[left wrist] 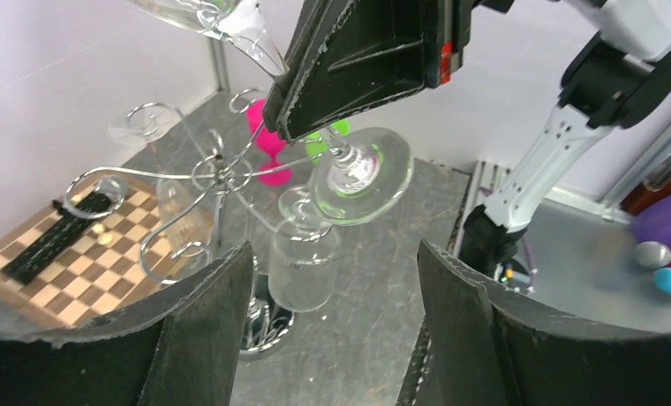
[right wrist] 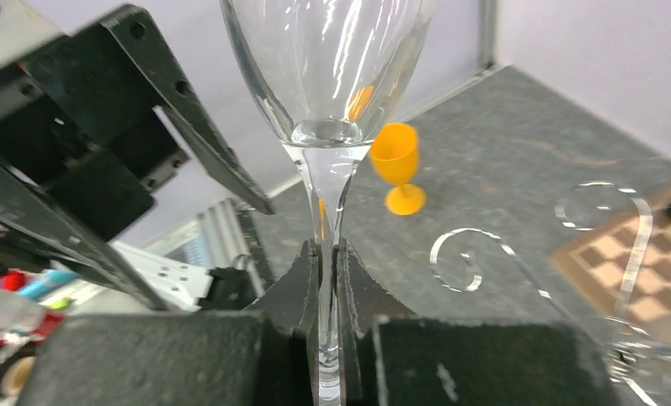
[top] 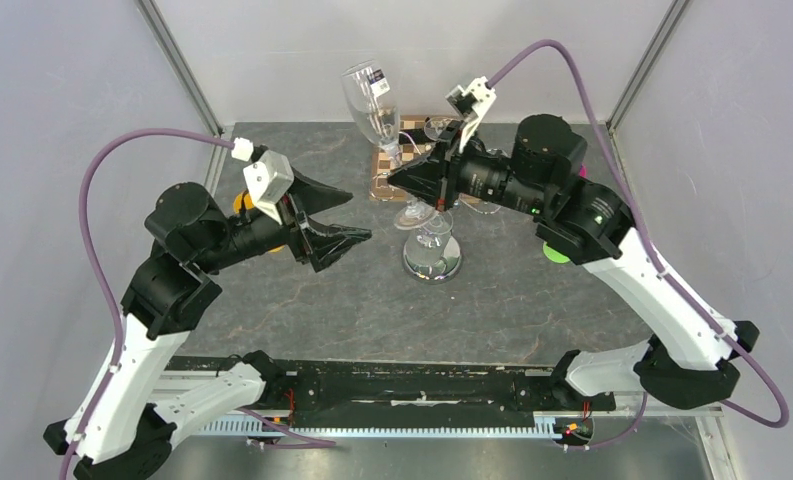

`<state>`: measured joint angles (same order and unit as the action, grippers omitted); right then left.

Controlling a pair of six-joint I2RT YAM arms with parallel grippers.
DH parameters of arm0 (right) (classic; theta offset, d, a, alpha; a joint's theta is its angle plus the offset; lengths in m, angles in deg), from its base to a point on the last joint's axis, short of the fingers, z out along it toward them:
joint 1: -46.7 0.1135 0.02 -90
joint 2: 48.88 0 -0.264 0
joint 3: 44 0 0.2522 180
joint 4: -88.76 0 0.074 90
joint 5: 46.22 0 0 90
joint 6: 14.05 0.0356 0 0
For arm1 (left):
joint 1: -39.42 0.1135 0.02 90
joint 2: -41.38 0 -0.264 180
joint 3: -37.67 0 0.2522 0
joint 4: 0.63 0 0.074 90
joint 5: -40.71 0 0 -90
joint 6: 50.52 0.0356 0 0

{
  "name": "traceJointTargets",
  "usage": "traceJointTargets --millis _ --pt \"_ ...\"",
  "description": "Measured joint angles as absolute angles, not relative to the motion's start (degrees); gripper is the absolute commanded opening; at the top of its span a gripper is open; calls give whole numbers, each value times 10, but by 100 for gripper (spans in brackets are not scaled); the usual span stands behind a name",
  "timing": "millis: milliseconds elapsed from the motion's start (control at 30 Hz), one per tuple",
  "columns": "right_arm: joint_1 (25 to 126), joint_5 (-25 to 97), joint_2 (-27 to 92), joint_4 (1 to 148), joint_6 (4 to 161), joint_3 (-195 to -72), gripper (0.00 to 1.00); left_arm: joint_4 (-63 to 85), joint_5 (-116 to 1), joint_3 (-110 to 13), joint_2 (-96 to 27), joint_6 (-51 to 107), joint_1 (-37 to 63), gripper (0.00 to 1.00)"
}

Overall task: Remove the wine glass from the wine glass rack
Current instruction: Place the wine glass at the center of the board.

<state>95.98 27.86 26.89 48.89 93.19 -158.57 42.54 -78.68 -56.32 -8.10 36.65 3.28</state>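
Right gripper [right wrist: 327,258] is clamped on the wine glass [top: 370,98]: the right wrist view shows both pads pinching the stem, bowl upward. From above, the glass leans over the wine glass rack [top: 432,258]. The left wrist view adds its foot just beside the curled hooks, though contact is unclear. Left gripper [top: 358,214] gapes wide and empty, left of the rack.

a robot lab cell: bare pale walls [top: 52,80], metal frame posts [top: 177,62] and a grey tabletop [top: 302,300].
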Motion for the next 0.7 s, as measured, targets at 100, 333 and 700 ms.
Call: traceJointTargets --millis 100,333,700 --pt "960 316 254 463 878 -1591 0 416 -802 -582 -94 318 33 77" --pt "960 406 212 427 761 -1585 0 417 -804 -629 -111 222 33 77" --pt "960 522 161 428 588 -1491 0 433 -791 -685 -156 81 33 77"
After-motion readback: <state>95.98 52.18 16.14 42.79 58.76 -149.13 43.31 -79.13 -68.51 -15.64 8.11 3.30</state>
